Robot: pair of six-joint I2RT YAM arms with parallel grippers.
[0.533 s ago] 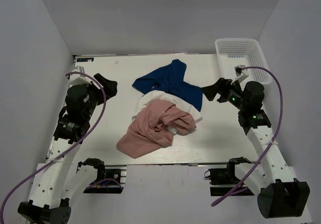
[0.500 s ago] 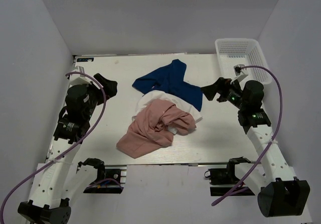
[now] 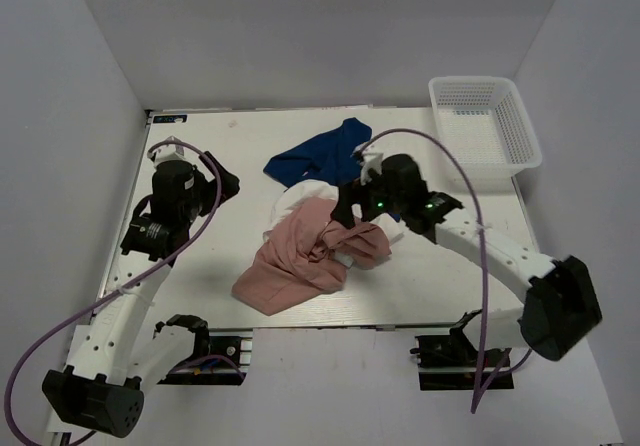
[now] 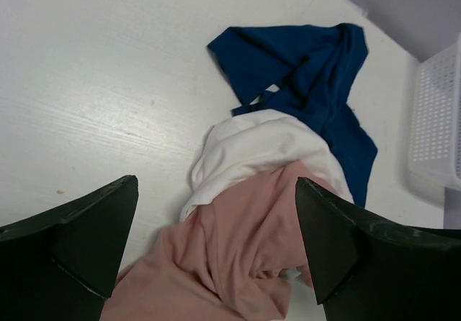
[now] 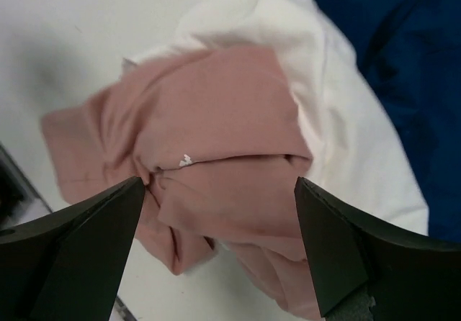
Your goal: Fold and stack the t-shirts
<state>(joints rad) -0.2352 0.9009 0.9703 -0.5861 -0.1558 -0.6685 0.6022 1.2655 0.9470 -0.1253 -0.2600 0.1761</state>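
Right gripper hangs empty with fingers spread wide, directly over the crumpled dusty pink t-shirt, which fills the gap between them. The white t-shirt peeks out just beyond it, and the navy t-shirt lies past that. Left gripper, also wide and empty, sits well apart with the pile ahead of it, so the right arm is nearer. The right fingertips do not touch cloth. The white t-shirt is mostly buried, and no print shows on the navy one.
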